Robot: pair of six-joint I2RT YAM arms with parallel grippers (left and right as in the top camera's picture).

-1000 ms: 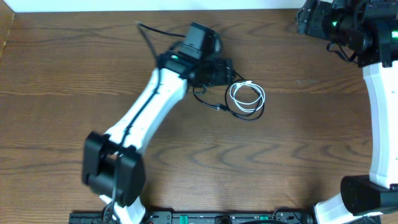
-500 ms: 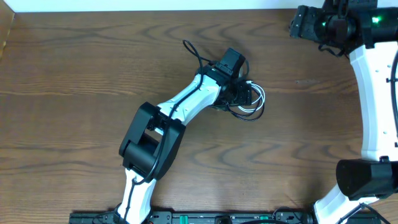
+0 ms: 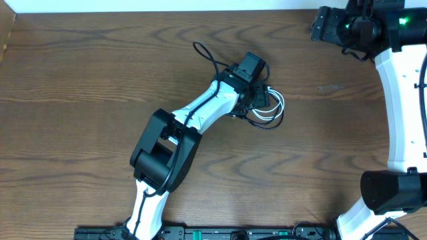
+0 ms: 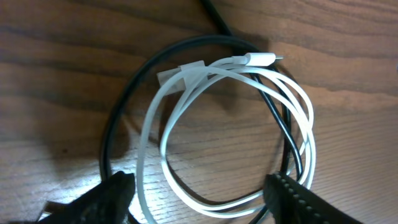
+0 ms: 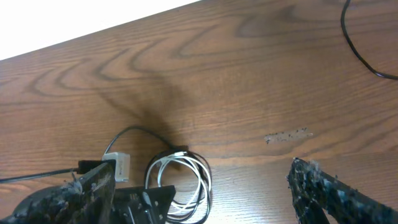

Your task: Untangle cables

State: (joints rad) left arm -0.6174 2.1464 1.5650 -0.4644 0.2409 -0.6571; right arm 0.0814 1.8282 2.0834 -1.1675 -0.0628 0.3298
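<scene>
Where the left arm reaches across the brown wooden table (image 3: 80, 100), the two cables lie together just right of the table's centre, under the arm's wrist. Left wrist view: the white cable (image 4: 186, 76) is wound in several overlapping turns. Its small plug (image 4: 261, 58), metal tip pointing right, rests on the upper edge of the coil. The black cable (image 4: 214, 15) forms a single wider loop that encloses the white turns on the left and threads among them on the right. One black end runs out of the top of the frame.

The left gripper (image 4: 199, 208) hangs over the coil with its fingers spread wide, one at each lower corner of the view, and the loops lie between them. Whether either finger touches a cord cannot be told. The bottom of the coil is cut off by the frame edge.

Overhead view: the wrist covers the left half of the coil, and only its right-hand arc shows. The plug ends of the black cable cannot be made out.

The right gripper (image 5: 198, 186) is held at the far right corner, well apart from the cables, its fingers spread and empty.
</scene>
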